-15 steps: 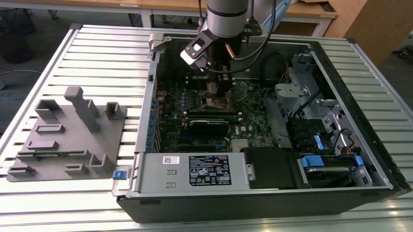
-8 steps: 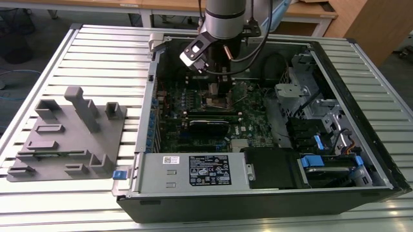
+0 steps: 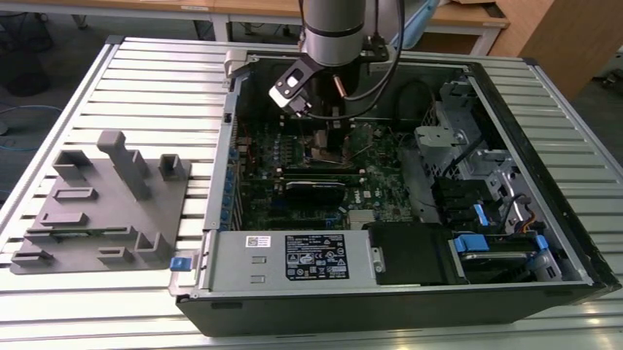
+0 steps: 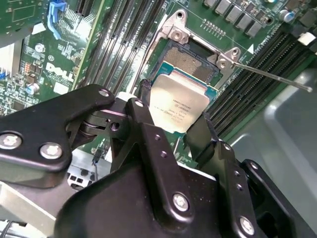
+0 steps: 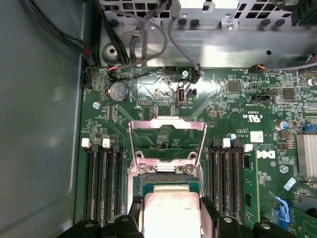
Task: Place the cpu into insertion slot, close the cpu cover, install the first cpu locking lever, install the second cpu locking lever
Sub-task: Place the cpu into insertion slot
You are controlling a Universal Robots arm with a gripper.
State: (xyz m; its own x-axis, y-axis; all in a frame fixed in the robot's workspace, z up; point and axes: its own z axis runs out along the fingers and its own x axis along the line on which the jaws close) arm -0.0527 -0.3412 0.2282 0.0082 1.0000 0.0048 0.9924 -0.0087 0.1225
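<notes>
The end effector point(image 4: 171, 120) is closed on the cpu point(image 4: 179, 101), its two black fingers point(image 4: 141, 106) pressing opposite edges of the chip with the silver-grey face turned outward. The cpu sits directly over the insertion slot point(image 4: 192, 60) and hides the nearer part of it. The slot's dark pin field shows just past the chip's far edge. Whether the chip touches the slot is not clear. In the first wrist view the cpu cover point(image 5: 167, 125) stands swung open beyond the slot, its cut-out showing the green motherboard point(image 5: 247, 99) behind. A thin locking lever point(image 4: 272, 75) juts out sideways from the socket frame. In the exterior view the arm point(image 3: 336, 29) reaches down into the open computer case point(image 3: 545, 95) on the slatted counter point(image 3: 146, 80).
</notes>
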